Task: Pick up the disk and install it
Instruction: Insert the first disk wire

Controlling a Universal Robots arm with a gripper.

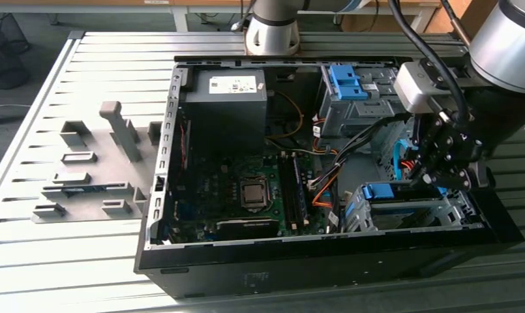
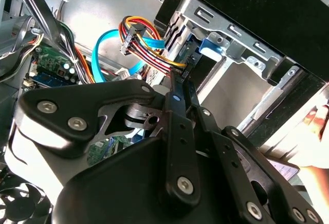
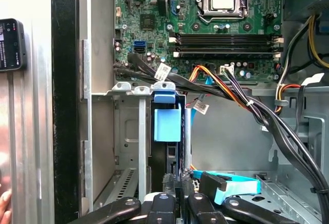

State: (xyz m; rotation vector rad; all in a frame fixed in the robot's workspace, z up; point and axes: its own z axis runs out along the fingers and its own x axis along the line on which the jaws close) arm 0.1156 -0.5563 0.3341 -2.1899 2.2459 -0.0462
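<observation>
Seating nearly done: the disk (image 3: 167, 126) stands edge-on inside the drive cage (image 3: 123, 131), the tool (image 3: 175, 185) clamped on its rear edge.

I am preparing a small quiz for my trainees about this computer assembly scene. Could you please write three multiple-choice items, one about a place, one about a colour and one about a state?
1. In the exterior view, where is the gripper?
A. Over the grey plate beside the case
B. At the drive cage, on the exterior view's right
C. Above the power supply

2. What colour is the disk carrier standing in the cage?
A. Red
B. Blue
C. Yellow

3. In what state is the computer case?
A. Closed by a side panel
B. Open, with the motherboard exposed
C. Turned upside down

Key: 1 B, the arm reaches down at the cage; 2 B, its plastic tab is plainly blue in the first wrist view; 3 B, the board and cables are visible from above.
</observation>
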